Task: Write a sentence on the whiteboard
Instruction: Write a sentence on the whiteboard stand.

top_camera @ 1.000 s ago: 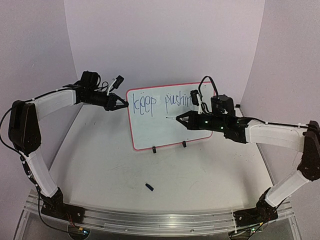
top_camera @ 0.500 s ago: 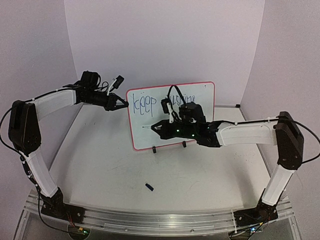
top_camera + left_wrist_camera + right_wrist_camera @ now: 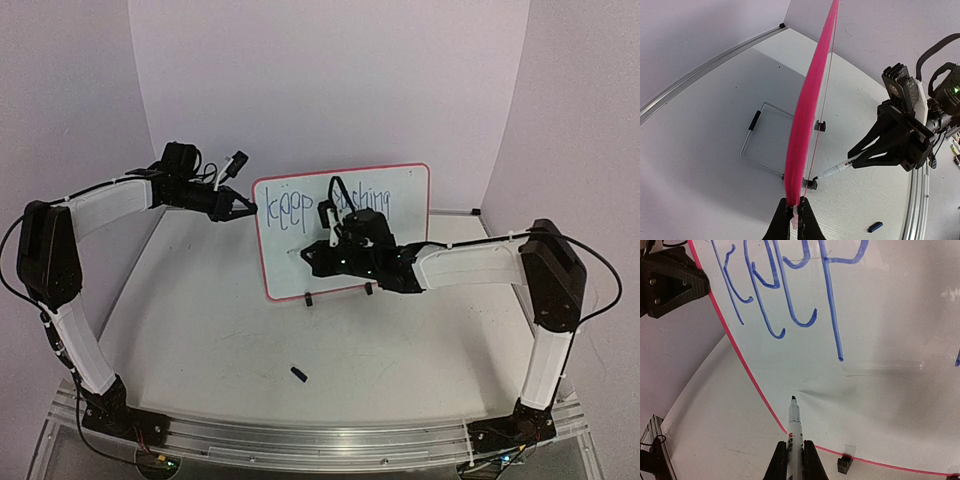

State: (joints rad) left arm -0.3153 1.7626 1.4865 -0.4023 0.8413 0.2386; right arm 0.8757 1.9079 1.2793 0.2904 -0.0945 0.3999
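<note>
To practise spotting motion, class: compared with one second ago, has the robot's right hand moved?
Yes. The right hand, gripping the marker, has swept left across the whiteboard, from its right half to below "keep"; the board stayed put.

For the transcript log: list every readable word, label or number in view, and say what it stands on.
"keep": blue handwriting on the whiteboard.
"pushing": same line, right of it; its start partly hidden behind the right arm's cable.
Red print on the marker: too blurred to read.
</note>
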